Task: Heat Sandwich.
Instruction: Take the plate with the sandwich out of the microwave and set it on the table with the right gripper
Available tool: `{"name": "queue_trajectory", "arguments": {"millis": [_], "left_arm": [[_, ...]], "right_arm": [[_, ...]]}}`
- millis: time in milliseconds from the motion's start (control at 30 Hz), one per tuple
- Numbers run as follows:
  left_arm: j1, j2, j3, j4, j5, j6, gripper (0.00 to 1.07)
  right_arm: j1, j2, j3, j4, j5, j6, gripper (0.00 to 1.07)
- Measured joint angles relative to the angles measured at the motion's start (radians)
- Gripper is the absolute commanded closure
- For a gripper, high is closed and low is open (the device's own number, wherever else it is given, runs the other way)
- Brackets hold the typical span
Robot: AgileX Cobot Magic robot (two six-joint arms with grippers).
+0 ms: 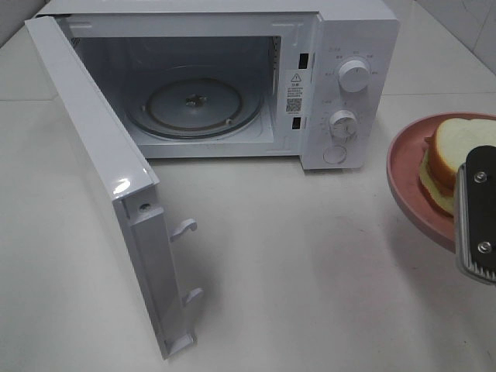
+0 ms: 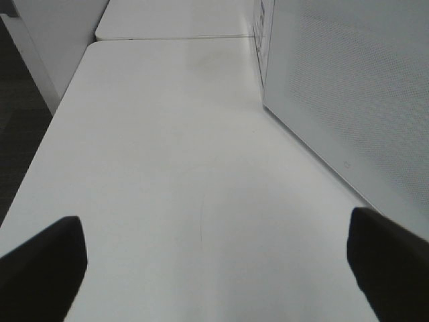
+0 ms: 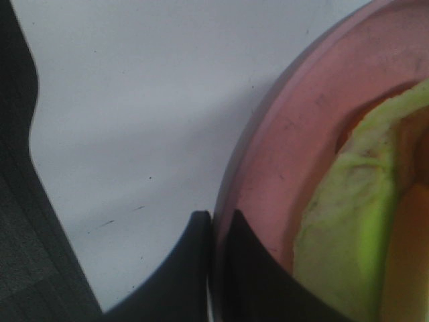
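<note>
Sandwich: the sandwich (image 1: pixel 453 159), pale bread over a yellow-green filling, is seen lying on the pink plate (image 1: pixel 403 174) at about 3 o'clock in the high view, well apart from the oven cavity.
Plate: its rim is pinched by the right end effector (image 3: pixel 213 231); the plate appears to be lifted just clear of the table (image 1: pixel 310 271), presumably so that food and dish can be carried in together.
Right end effector: closed on the plate's edge, the jaws nearly meeting over the thin rim; the sandwich itself is not touched.
Microwave: the white microwave (image 1: pixel 349 85) stands at 12 o'clock, its door (image 1: pixel 101 178) swung wide toward 9 o'clock, and the glass turntable (image 1: pixel 194 105) is left bare, judged ready to receive the plate.
Left end effector: the left end effector (image 2: pixel 214 268) is held fully open and empty beside the door's outer face, probably kept there for closing it.
</note>
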Motion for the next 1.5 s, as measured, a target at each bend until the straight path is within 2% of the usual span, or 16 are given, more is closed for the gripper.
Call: {"name": "queue_trajectory", "arguments": {"millis": [267, 667, 1233, 1500], "left_arm": [[0.0, 0.0, 0.0, 0.0, 0.0, 0.0, 0.07], [0.0, 0.0, 0.0, 0.0, 0.0, 0.0, 0.07], [0.0, 0.0, 0.0, 0.0, 0.0, 0.0, 0.07], [0.0, 0.0, 0.0, 0.0, 0.0, 0.0, 0.07]], "right_arm": [[0.0, 0.0, 0.0, -0.027, 0.031, 0.142, 1.07], [-0.003, 0.029, 0.0, -0.067, 0.021, 0.226, 1.07], [-0.176, 0.248, 0.0, -0.09, -0.125, 0.384, 1.07], [-0.259, 0.331, -0.054, -0.139, -0.151, 0.525, 1.07]]}}
